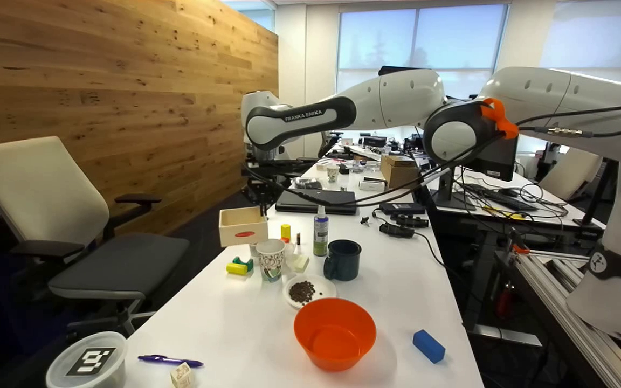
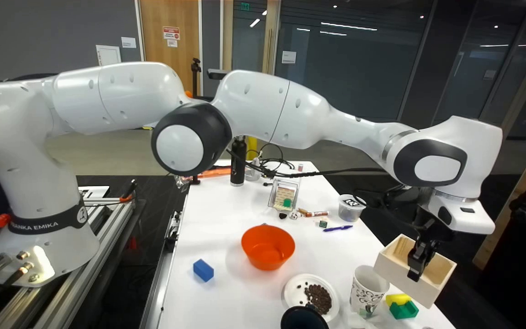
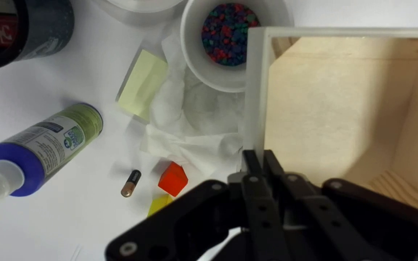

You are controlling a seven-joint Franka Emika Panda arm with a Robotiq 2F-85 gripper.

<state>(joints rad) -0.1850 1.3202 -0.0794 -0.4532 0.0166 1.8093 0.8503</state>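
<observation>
Gripper pinching one wall of a wooden box, table edge near it, cup close ahead, red block alongside, bottle farther out.

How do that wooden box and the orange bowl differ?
The wooden box is pale with flat, straight sides, while the orange bowl is bright and round. The box hangs in the air, pinched at one wall by the claw; the bowl rests on the table. Both are open-topped.
</observation>
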